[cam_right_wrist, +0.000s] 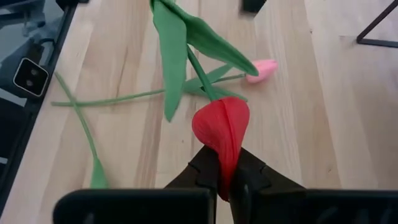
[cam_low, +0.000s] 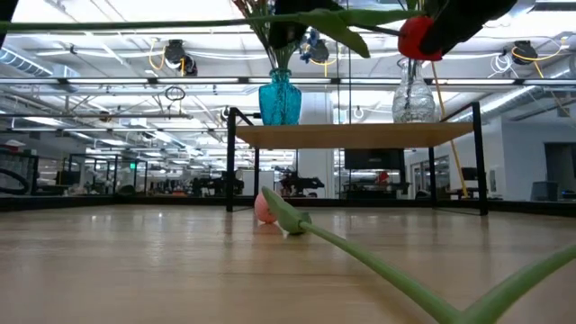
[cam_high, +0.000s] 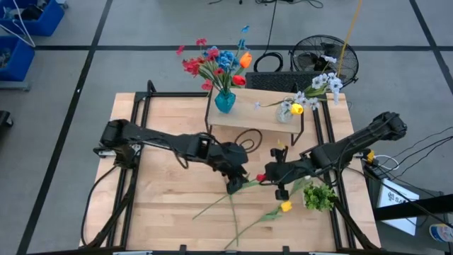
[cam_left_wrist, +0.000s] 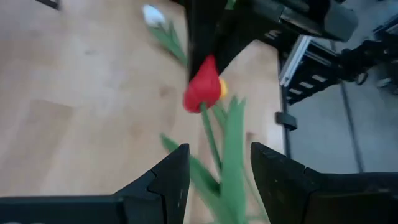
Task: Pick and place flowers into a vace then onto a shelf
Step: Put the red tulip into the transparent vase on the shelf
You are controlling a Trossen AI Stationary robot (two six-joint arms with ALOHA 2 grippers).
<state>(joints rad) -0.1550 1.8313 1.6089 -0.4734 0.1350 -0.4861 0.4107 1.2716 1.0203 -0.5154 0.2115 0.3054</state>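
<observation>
In the right wrist view, nearest the lens, the right gripper (cam_right_wrist: 227,177) is clamped shut on the lower edge of a red tulip (cam_right_wrist: 222,127), pinching the petals themselves rather than the stem; the tulip's stem and long leaves run away from the fingers above the tabletop (cam_right_wrist: 323,112), and a pink tulip (cam_right_wrist: 261,70) lies flat farther on. In the left wrist view, the left gripper (cam_left_wrist: 219,177) stands partly open with its two fingers either side of the same red tulip's stem and leaf, apparently not yet closed on it. In the high view, both grippers meet at mid-table, the red tulip held between them; a yellow tulip (cam_high: 285,207) and a leafy green clump (cam_high: 320,196) lie near the right arm, and more loose stems cross the board in front. The shelf (cam_high: 258,112) stands at the far side carrying a blue vase (cam_high: 224,101) already filled with mixed flowers and a clear vase (cam_high: 286,113) with a few pale ones. In the low view, the pink tulip lies on the table before the shelf, with the red tulip hanging at the upper edge. Judgement: a handover is in hand. The left gripper should close firmly on the stem below the blossom before the right releases, as a grip on petals is liable to slip or crush the bloom.
</observation>
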